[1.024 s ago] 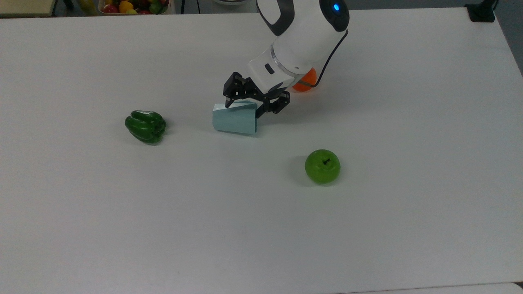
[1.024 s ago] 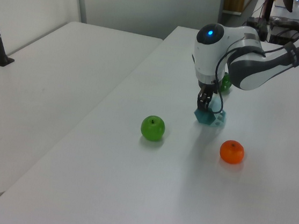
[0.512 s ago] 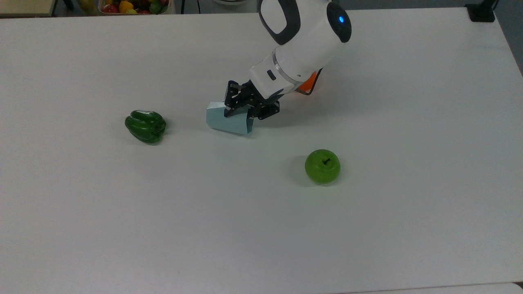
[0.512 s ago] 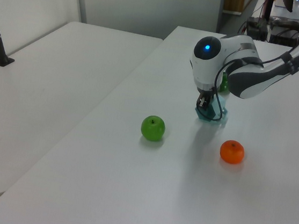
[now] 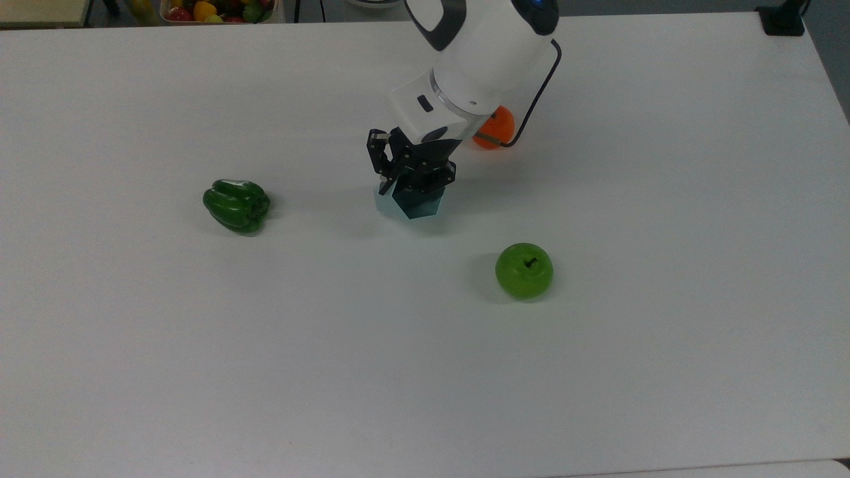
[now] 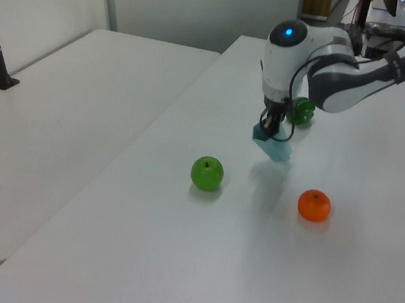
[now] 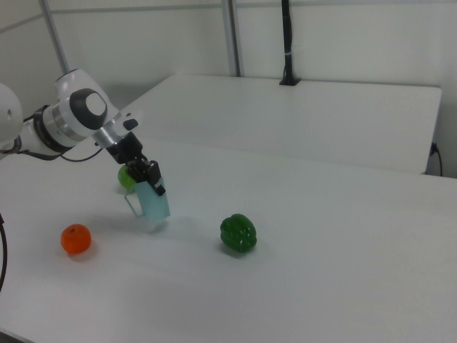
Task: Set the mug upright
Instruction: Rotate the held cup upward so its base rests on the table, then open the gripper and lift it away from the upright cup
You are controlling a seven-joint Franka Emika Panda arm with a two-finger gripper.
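Clearly the gripper was clamped on the rim of the mug, one finger inside the dark mouth and one outside, and it held the pale blue mug clear of the white table. In the right view the mug hung nearly upright, tilted a little, its handle toward the right view's left and its narrower base lowest. It hung between the green pepper and the orange, with the green apple nearer the camera in the top view.

To finish the step well, the wrist probably needed a last small rotation until the base was level, then a slow descent so the base met the table flat. Releasing while the mug leaned risked it toppling back onto its side; the fingers were best opened only once the base sat square, then drawn straight up out of the mouth.

A second before, the mug lay on its side on the table with the gripper at its rim. Half a second before it had begun to tip. Now it was lifted and turned mouth-up, and the fruit and pepper had not shifted.
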